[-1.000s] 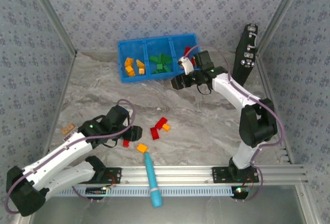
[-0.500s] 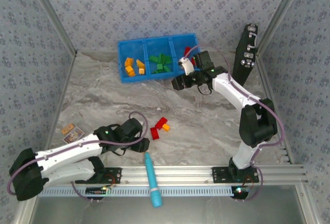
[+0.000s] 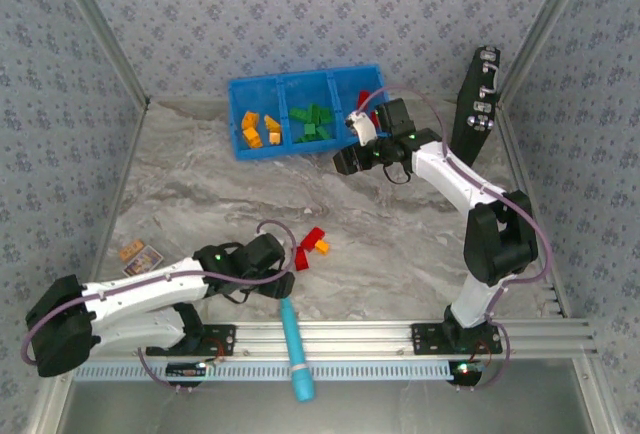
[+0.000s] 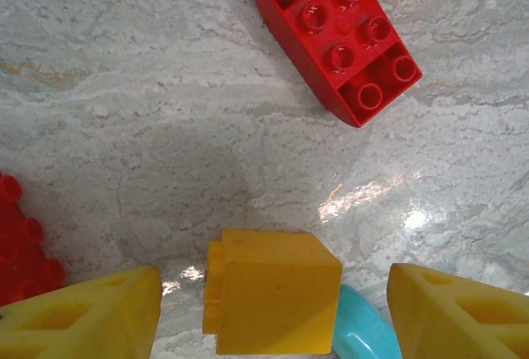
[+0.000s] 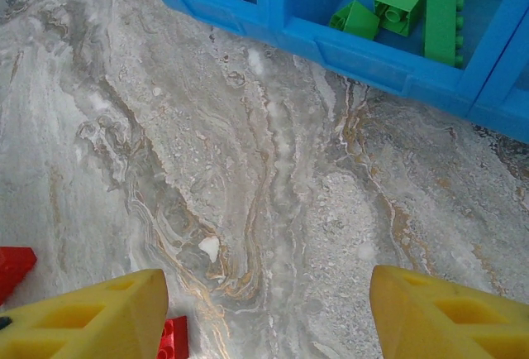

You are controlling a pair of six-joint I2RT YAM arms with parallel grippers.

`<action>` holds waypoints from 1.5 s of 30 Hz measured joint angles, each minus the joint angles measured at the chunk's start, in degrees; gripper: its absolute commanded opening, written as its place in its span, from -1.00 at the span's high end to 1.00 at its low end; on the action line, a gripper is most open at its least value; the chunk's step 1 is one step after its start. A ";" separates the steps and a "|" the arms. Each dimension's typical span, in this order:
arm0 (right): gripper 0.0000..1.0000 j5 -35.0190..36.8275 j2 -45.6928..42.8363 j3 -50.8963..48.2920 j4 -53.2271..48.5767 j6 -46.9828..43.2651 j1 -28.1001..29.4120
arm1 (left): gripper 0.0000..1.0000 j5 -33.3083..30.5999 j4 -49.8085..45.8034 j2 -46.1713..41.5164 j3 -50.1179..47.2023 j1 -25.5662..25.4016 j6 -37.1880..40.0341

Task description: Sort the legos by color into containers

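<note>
An orange-yellow lego (image 4: 273, 301) lies on the marble between the fingers of my left gripper (image 4: 274, 293), which is open with a gap on each side. That left gripper (image 3: 283, 279) hovers low near the front of the table. Red legos (image 4: 335, 36) (image 4: 21, 243) lie beyond it and to its left. The blue containers (image 3: 262, 149) at the back hold orange-yellow legos (image 3: 256, 129), green legos (image 3: 312, 122) and red legos (image 3: 367, 100). My right gripper (image 3: 345, 161) (image 5: 264, 284) stands open over bare marble just in front of the containers (image 5: 364, 57).
The teal stick (image 3: 293, 342) lies by the front rail, its tip (image 4: 359, 334) touching the orange-yellow lego. Red and orange legos (image 3: 310, 244) sit mid-table. A black case (image 3: 480, 94) stands at the back right. A small card (image 3: 138, 252) lies at the left.
My left arm has swung right, from beside the small red lego to over the orange-yellow lego by the teal stick, and its jaws have widened a little. The right arm has hardly moved.
</note>
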 measured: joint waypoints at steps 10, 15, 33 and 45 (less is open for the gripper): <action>-0.35 0.63 0.00 0.00 -0.04 0.00 0.00 | -0.49 0.81 -1.29 3.80 0.07 -0.33 1.53; -0.35 1.09 0.00 0.00 -0.07 0.00 0.00 | -0.48 0.81 -1.29 5.20 0.24 -0.33 1.57; -0.34 2.58 0.00 0.00 -0.42 -0.33 -0.07 | -0.09 -1.18 -1.46 8.50 1.20 -0.33 2.01; -0.34 2.60 0.00 0.00 -0.44 -0.44 -0.07 | -0.10 -10.97 -6.16 8.00 9.25 4.31 3.04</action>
